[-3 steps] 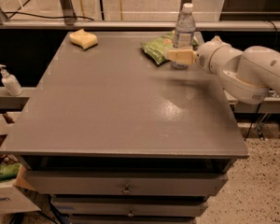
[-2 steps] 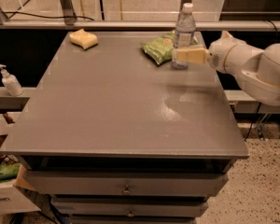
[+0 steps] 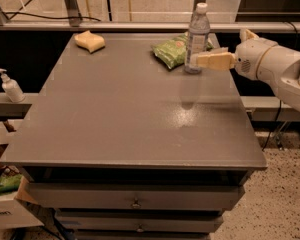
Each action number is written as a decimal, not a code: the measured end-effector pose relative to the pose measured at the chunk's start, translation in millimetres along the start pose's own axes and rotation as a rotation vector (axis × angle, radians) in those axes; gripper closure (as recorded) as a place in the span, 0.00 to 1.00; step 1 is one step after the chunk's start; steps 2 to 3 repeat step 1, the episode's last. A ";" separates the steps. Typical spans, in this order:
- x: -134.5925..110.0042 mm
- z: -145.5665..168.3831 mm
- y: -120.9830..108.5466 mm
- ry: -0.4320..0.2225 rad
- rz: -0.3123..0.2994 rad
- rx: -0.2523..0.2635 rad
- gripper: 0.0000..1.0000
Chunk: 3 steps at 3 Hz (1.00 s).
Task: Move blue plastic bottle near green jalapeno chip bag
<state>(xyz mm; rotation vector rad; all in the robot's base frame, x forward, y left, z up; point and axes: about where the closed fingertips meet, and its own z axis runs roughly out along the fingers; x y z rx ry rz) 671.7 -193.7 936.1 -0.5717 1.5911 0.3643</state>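
Observation:
The blue plastic bottle [image 3: 197, 31] stands upright on the grey table [image 3: 130, 119] near its far right edge. The green jalapeno chip bag [image 3: 174, 50] lies flat just left of the bottle, touching or almost touching it. My gripper [image 3: 196, 60] reaches in from the right at the bottle's lower part. One beige finger [image 3: 212, 61] passes in front of the bottle and the other is up to the right, clear of it. The fingers are open.
A pale yellow sponge [image 3: 90, 40] lies at the table's far left. A white pump dispenser [image 3: 11, 86] stands on a shelf left of the table. A box of clutter [image 3: 5, 204] sits on the floor at lower left. Drawers are below the tabletop.
My arm has drawn back to the right and the fingertips have slid slightly right. The bottle and the chip bag have stayed in place.

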 end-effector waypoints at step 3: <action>-0.1 0.1 0.1 0.000 0.000 0.000 0.00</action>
